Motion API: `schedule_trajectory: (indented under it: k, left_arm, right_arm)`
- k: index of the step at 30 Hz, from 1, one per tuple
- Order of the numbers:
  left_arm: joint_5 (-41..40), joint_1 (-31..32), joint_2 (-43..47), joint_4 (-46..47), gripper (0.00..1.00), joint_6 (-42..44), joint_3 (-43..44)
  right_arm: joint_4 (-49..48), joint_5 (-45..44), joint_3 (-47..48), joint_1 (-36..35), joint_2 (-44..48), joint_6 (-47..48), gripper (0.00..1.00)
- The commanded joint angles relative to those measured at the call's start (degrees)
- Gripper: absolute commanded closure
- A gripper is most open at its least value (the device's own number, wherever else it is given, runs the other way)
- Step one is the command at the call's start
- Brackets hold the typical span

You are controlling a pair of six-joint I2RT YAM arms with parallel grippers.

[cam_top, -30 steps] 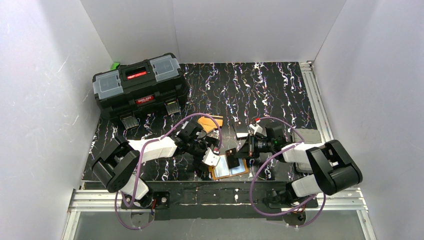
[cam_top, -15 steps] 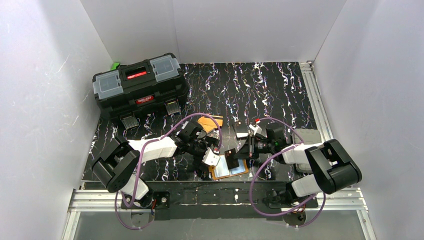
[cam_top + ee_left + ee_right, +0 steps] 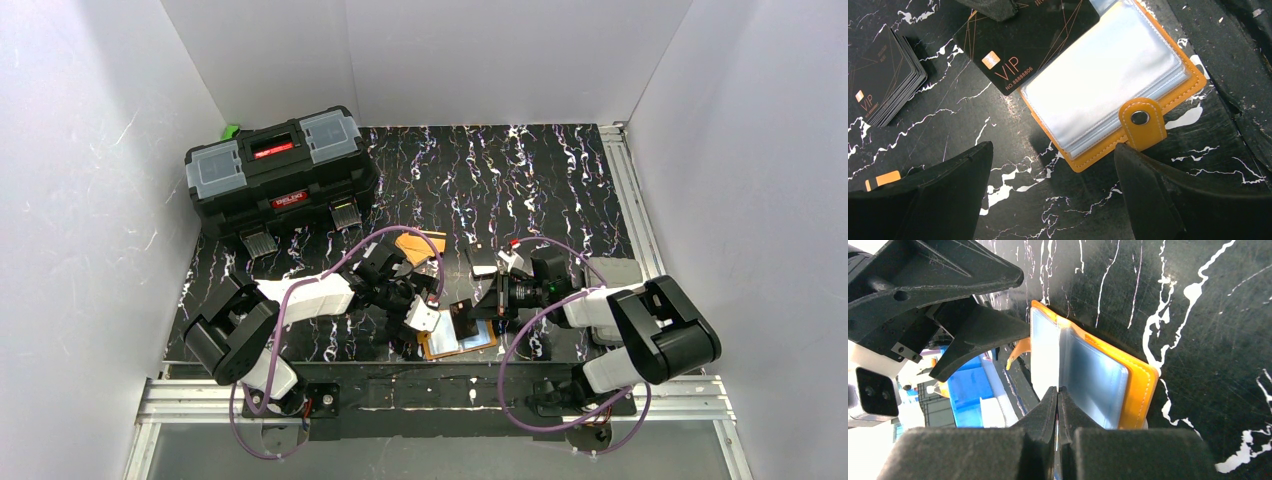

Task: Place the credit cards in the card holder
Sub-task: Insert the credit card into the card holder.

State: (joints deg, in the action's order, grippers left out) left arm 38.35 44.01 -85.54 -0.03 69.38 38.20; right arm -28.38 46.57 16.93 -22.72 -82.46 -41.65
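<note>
Two robot arms meet over the open card holder (image 3: 462,338) at the near edge of the black table (image 3: 520,170)

A big black toolbox (image 3: 280,172) sits far back on the left, well away from the arms. The card holder lies flat and open between the two pincers, with its clear sleeves (image 3: 1108,75) facing up. The left pincer (image 3: 1053,150) hangs just above it with its fingers wide apart and nothing in them, and the snap tab (image 3: 1143,122) is near its right finger. The right pincer (image 3: 1057,390) is squeezed tight on a black card (image 3: 1028,45), with its tip right over the holder's middle fold and the card's corner lying on the sleeves. A pile of black cards (image 3: 883,80) rests on the table nearby, and an orange card (image 3: 420,245) lies a bit farther back
</note>
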Motion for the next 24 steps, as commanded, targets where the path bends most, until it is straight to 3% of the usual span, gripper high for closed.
schedule_trajectory:
  k: [1,17,19,24]
  left_arm:
    - [-0.5,0.2,-0.7,-1.4,0.10,-0.1,-0.2]
    - [-0.3,0.3,-0.4,-1.4,0.10,-0.6,-0.4]
    - [-0.1,0.3,-0.2,-1.5,0.10,-0.6,-0.3]
    - [0.1,0.4,0.2,-1.4,0.10,-0.5,-0.5]
  right_arm:
    - [0.4,-1.3,0.7,-1.1,-0.3,2.3,0.99]
    - [6.6,-4.8,3.1,-4.6,-0.2,4.8,0.99]
    - [13.6,-7.8,4.8,-6.1,0.7,6.9,0.99]
    - [20.5,-9.9,7.4,-8.7,0.3,9.2,0.99]
